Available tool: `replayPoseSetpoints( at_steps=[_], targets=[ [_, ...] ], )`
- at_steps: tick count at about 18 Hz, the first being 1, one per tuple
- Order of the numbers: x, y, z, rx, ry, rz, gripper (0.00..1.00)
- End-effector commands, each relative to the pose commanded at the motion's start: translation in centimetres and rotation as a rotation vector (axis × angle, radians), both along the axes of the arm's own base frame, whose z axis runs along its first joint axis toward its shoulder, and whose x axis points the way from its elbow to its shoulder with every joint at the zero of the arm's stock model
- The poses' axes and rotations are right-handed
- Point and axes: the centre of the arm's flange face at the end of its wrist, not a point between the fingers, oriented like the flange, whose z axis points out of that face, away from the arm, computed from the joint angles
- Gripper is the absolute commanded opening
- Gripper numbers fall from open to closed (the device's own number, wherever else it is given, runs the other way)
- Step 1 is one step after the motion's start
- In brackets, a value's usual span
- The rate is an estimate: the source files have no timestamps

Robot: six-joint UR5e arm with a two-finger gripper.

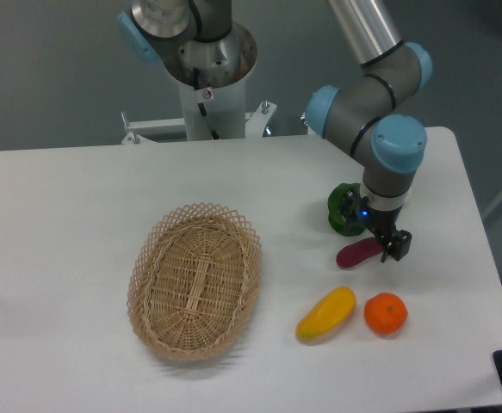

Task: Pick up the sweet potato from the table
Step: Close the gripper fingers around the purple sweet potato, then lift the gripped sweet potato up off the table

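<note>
The sweet potato (pixel 355 254) is a small reddish-purple oblong lying on the white table (pixel 78 215), right of centre. My gripper (pixel 374 227) hangs low just over its right end. It is open, with one finger (pixel 397 244) past the potato's right tip and the other up by the green vegetable. The potato's right end is partly hidden behind the gripper, and I cannot tell whether the fingers touch it.
A green vegetable (pixel 339 212) sits right behind the gripper, partly covered by it. A yellow-orange fruit (pixel 325 314) and a round orange (pixel 385 313) lie in front of the potato. An oval wicker basket (pixel 195 280) stands to the left. The table's right edge is close.
</note>
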Motion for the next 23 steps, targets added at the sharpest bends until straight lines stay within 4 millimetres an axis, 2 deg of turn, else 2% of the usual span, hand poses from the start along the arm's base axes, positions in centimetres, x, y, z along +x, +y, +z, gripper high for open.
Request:
replayPoseSetpoints(
  at_steps=[8,9,13,16,19,23],
  targets=[
    [0.5,0.5,-0.8,-0.065,0.018,-0.006,1.0],
    [0.5,0.5,-0.7,-0.064,0.019,-0.003,0.96],
    [0.5,0.6,-0.6,-0.061,0.021,0.011,0.58],
    [0.4,0.6,-0.6,-0.061,0.021,0.013,0.41],
    [0.4,0.7,-0.3,-0.058,0.027,0.011,0.32],
    [-0.4,0.9,1.1,-0.044,0.052,0.008,0.32]
  ],
)
